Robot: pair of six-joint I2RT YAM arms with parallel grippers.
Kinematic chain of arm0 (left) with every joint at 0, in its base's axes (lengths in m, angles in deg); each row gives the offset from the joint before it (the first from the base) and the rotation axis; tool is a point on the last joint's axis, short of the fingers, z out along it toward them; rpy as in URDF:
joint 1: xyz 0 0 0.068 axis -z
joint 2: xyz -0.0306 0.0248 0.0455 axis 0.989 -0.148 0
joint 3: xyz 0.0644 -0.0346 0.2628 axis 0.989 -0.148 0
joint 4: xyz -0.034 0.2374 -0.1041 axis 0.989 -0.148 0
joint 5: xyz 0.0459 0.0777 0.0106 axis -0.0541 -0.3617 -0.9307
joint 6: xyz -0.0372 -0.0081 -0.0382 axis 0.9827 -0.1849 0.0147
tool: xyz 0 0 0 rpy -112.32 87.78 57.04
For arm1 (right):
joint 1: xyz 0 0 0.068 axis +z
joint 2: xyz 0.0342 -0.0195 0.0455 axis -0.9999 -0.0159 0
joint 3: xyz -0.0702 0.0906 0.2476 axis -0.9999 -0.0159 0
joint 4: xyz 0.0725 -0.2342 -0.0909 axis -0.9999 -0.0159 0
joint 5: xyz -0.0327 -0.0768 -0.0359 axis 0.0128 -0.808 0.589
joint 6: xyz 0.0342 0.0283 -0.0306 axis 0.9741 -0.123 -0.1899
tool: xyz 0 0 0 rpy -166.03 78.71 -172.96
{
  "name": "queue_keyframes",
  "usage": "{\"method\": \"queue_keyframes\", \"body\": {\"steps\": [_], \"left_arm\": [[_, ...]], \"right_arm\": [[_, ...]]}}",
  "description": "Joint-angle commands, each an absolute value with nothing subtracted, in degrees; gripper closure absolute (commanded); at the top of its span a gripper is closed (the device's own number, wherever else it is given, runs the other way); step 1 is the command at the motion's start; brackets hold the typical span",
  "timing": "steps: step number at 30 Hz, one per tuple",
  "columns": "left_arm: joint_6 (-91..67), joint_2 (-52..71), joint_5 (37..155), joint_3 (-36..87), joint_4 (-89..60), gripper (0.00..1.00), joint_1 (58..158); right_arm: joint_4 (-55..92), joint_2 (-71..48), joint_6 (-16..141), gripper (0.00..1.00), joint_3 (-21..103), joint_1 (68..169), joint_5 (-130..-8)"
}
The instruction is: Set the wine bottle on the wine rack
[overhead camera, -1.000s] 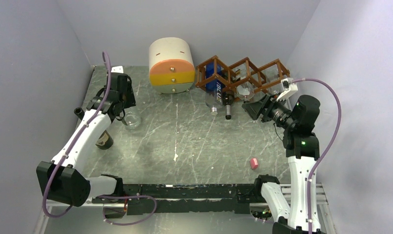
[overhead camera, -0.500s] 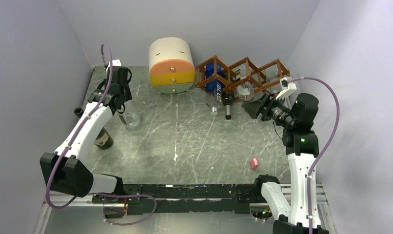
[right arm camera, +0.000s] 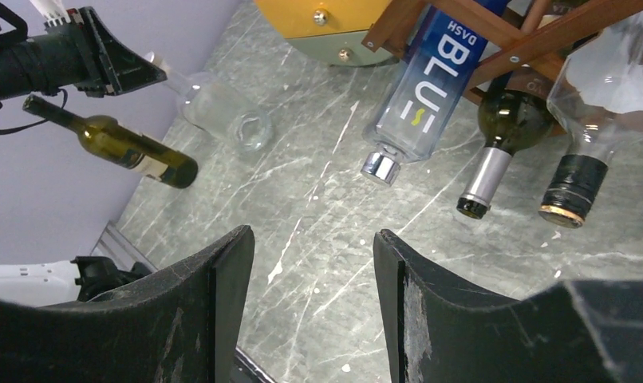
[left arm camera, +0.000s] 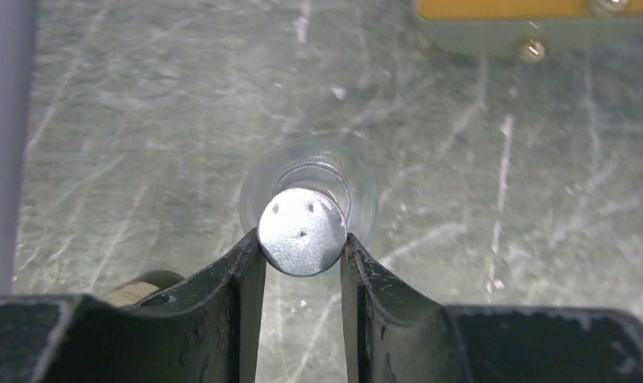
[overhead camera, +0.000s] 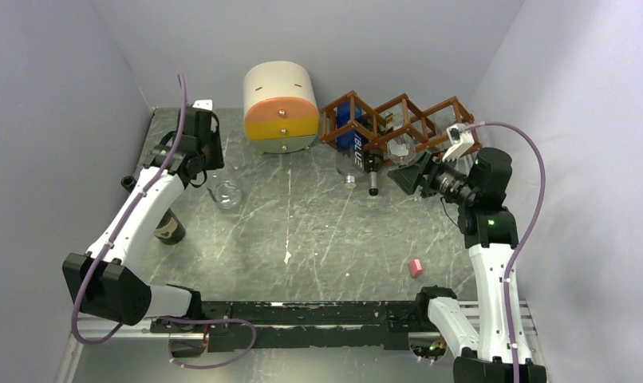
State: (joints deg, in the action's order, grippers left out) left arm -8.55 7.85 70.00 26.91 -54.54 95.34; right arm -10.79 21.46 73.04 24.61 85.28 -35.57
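A small pink block [overhead camera: 416, 266] lies near the right arm's base. At the left edge a green wine bottle [overhead camera: 171, 228] stands upright on the table [overhead camera: 302, 231], untouched. Just beyond it, the left gripper [left arm camera: 302, 246] is clamped on the silver cap [left arm camera: 301, 227] of a clear bottle [overhead camera: 227, 194]; whether its base rests on the table I cannot tell. To the right, the right gripper [right arm camera: 312, 235] hovers with its jaws apart, holding nothing. At the far right, the wine rack [overhead camera: 420, 120] carries a blue-labelled bottle [overhead camera: 355, 146], a dark bottle [overhead camera: 374, 169] and a clear one, necks pointing near. A cream-and-orange cabinet [overhead camera: 280, 108] sits just left of it.
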Motion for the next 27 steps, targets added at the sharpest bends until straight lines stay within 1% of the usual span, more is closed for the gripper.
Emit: {"method": "queue_keyframes", "body": {"steps": [1, 4, 9, 12, 14, 17, 18, 20, 21, 23, 24, 25, 27], "left_arm": [[-8.77, 12.11, 79.47, 30.64, -54.81, 0.78, 100.03], [-6.74, 11.89, 78.96, 31.57, -55.84, 0.78, 104.59], [-4.06, 9.21, 75.93, 33.28, -56.96, 0.78, 112.78], [-3.51, 8.08, 74.77, 33.65, -57.20, 0.76, 115.83], [-3.91, 7.65, 75.32, 33.30, -57.00, 0.73, 116.95], [-4.93, 7.95, 74.18, 31.18, -55.98, 0.59, 117.53], [-5.01, 8.26, 73.71, 30.36, -55.58, 0.52, 117.53], [-5.23, 9.43, 73.58, 28.73, -54.46, 0.42, 117.55], [-5.22, 10.30, 73.90, 27.83, -53.52, 0.35, 117.57], [-5.30, 11.85, 75.25, 26.97, -52.21, 0.24, 117.60], [-5.39, 12.64, 75.87, 26.71, -51.53, 0.20, 117.58], [-5.42, 13.64, 76.33, 26.47, -50.88, 0.18, 117.53], [-5.09, 15.80, 75.48, 26.36, -49.68, 0.17, 117.57]], "right_arm": [[-7.88, 21.32, 74.23, 0.40, 26.11, 87.82, -36.24], [-7.04, 20.38, 74.46, 0.40, 26.16, 92.48, -40.13], [-6.18, 17.32, 75.19, 0.41, 26.97, 104.11, -50.27], [-5.56, 15.15, 75.40, 0.41, 27.55, 110.30, -55.27], [-4.86, 13.42, 75.59, 0.41, 27.76, 114.32, -58.14], [-3.68, 10.72, 75.52, 0.41, 28.28, 120.27, -61.83], [-3.46, 9.73, 75.18, 0.41, 28.58, 122.42, -63.21], [-2.66, 7.93, 74.29, 0.40, 28.98, 126.29, -66.08], [-1.92, 7.09, 73.99, 0.40, 29.14, 127.97, -67.91], [-0.70, 5.11, 73.36, 0.38, 29.43, 131.09, -69.83], [-0.01, 4.09, 73.12, 0.37, 29.49, 132.23, -70.56], [0.63, 2.82, 72.62, 0.36, 29.61, 133.20, -71.29], [1.93, 0.94, 72.15, 0.35, 29.78, 134.83, -72.57]]}}
